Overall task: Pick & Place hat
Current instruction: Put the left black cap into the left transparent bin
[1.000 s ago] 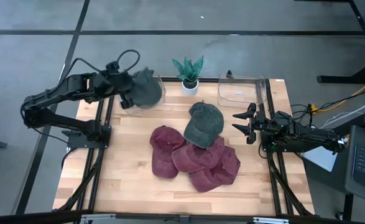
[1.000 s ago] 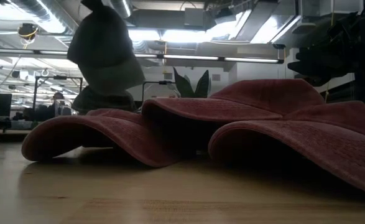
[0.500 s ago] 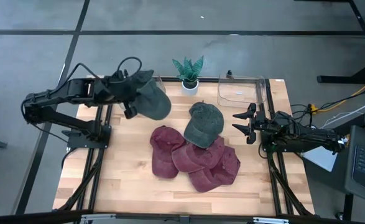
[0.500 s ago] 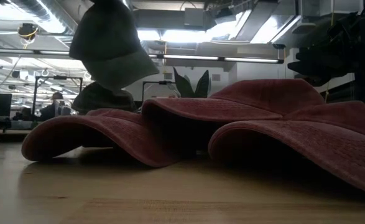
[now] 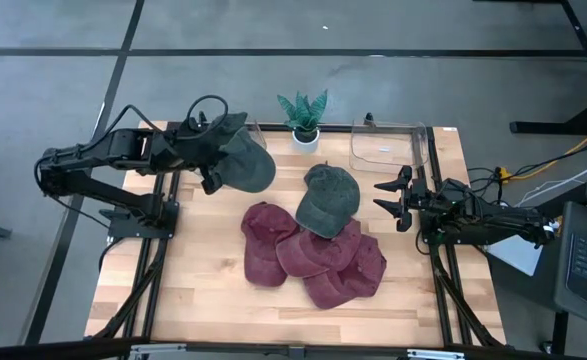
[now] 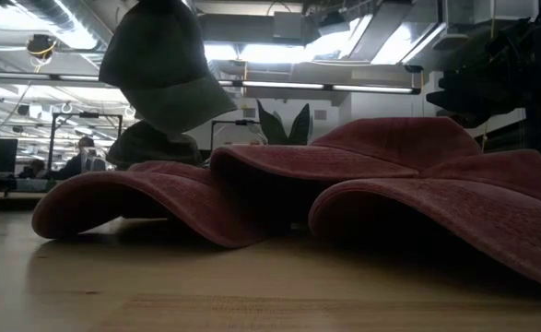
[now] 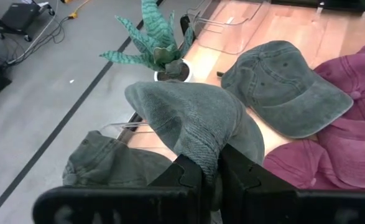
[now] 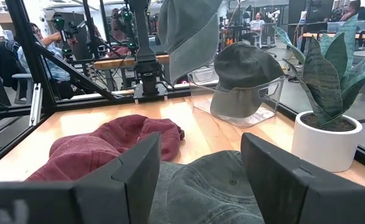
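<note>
My left gripper (image 5: 216,168) is shut on a grey-green hat (image 5: 245,162) in the air beside the far-left clear bin (image 5: 253,130). The hat also shows in the low view (image 6: 164,65) and the right wrist view (image 8: 188,31). A second grey-green hat (image 7: 107,165) lies in that bin. A third (image 5: 328,198) lies on top of a pile of maroon hats (image 5: 313,258) in the middle of the table. My right gripper (image 5: 388,197) is open and empty at the table's right edge, its fingers (image 8: 135,174) toward the pile. My left gripper (image 7: 208,168) pinches a bunched fold of the hat's cloth (image 7: 198,149) between its two fingers. The fingers come in from the table's left, slanting down. The hat is lifted clear of table and bin and hangs out past the fingers, its brim lowest (image 6: 182,101).
A small potted plant (image 5: 303,115) stands at the far edge between the two clear bins; the right bin (image 5: 388,145) is at the far right. Bare wood lies along the near edge (image 5: 273,315) and at the left.
My left gripper, still shut on the grey-green hat, has carried it from over the far-left bin toward the table's right and near side. The hat has stayed clear of the table and has swung a little, then nearly settled.
</note>
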Robot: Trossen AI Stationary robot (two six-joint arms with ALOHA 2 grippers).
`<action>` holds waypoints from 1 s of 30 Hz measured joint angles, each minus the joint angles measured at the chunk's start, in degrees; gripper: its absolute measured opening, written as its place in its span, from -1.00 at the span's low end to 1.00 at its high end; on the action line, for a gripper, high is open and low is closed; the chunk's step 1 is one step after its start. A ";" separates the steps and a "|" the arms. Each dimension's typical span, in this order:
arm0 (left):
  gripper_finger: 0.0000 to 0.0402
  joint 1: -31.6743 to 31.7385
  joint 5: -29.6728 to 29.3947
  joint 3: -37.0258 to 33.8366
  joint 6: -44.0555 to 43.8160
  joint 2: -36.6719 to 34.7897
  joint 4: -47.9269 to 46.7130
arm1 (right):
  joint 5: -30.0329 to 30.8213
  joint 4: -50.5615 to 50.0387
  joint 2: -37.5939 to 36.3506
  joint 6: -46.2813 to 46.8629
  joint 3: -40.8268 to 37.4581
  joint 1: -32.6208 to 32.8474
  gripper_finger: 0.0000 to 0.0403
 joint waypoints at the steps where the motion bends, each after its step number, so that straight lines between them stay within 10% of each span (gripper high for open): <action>1: -0.90 0.01 -0.02 0.00 0.00 0.01 0.00 | 0.01 0.00 0.02 0.00 0.00 0.00 0.10; 30: -0.90 0.11 -16.60 0.00 1.23 0.00 -9.44 | 0.01 0.00 0.02 0.00 0.00 0.00 0.10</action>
